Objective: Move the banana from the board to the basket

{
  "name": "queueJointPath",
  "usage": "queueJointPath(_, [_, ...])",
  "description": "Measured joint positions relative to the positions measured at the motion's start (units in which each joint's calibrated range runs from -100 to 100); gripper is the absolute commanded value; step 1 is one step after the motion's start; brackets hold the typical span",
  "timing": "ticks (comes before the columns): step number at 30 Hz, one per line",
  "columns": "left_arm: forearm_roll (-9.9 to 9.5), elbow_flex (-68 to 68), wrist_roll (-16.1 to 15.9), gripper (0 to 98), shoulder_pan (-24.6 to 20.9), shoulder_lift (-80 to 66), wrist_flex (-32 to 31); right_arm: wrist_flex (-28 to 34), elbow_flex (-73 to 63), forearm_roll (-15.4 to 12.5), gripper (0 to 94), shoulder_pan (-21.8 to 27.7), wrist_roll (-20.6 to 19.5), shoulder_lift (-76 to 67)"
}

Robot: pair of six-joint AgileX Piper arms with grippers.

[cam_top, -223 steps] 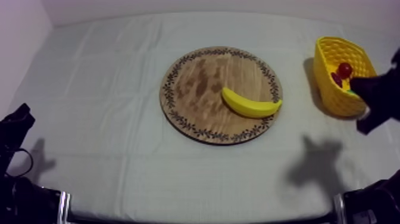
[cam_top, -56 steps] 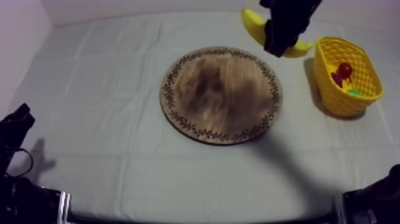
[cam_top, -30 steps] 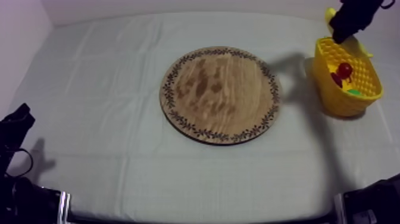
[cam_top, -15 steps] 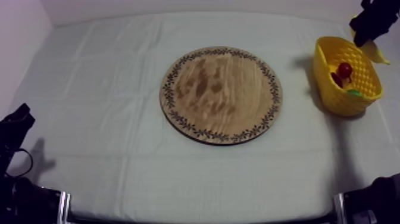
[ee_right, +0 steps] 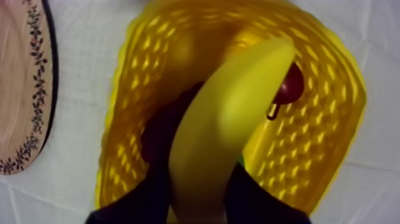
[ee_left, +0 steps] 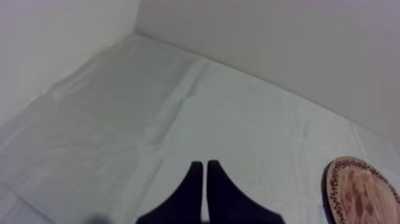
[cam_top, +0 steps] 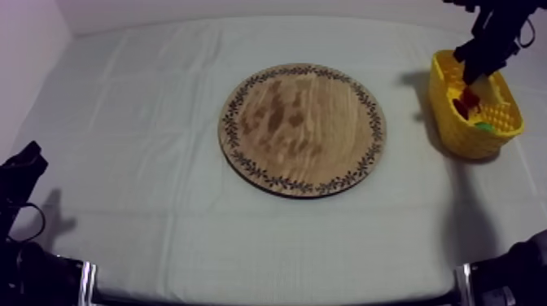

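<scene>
Starting at the left: my left gripper point(cam_top: 23, 167) sits low at the near left edge of the surface point(cam_top: 138, 114), well away from everything. From its own wrist camera the two black fingers point(ee_left: 193, 179) lie pressed together in a narrow wedge with nothing between them, pointing out over bare grey-white cloth. The edge of the wooden board point(ee_left: 362, 192) is just off to one side.

In the middle, the top view has the round board sitting flat on the cloth. Nothing is lying on it, so you can see the wood grain and the leafy pattern around the rim.

Over on the right is where the action is. The yellow basket point(cam_top: 452, 130) stands near the far right edge, apart from the board. The right arm comes in from the upper right, with the right gripper point(cam_top: 474, 73) right over the basket's opening. In the right wrist view its fingers point(ee_right: 153, 179) are clamped on the banana point(ee_right: 232, 113), one on each side of it. The banana points down into the basket, inside the rim. Its far end is beside a small red fruit point(ee_right: 291, 84) lying in there. Can't tell whether the banana touches the bottom. There's also a bit of something green point(cam_top: 485, 126) in the basket, no idea what.
</scene>
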Motion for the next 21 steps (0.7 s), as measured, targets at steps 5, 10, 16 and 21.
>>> queueJointPath(5, [0.0, 0.0, 0.0, 0.1, 0.0, 0.0, 0.0, -1.97, -0.13, 0.56, 31.0, 0.68, -0.74, 4.1])
queueJointPath(10, [0.0, 0.0, 0.0, 0.1, 0.0, 0.0, 0.0, -2.92, -0.19, 1.22, 56.0, 1.09, -0.77, 6.08])
queueJointPath(16, [0.0, 0.0, 0.0, 0.1, 0.0, 0.0, 0.0, -3.31, 0.99, 1.63, 80.8, 0.77, -0.67, 6.28])
queueJointPath(21, [0.0, 0.0, 0.0, 0.1, 0.0, 0.0, 0.0, -3.33, 1.59, 1.76, 86.2, 0.38, -0.45, 5.12])
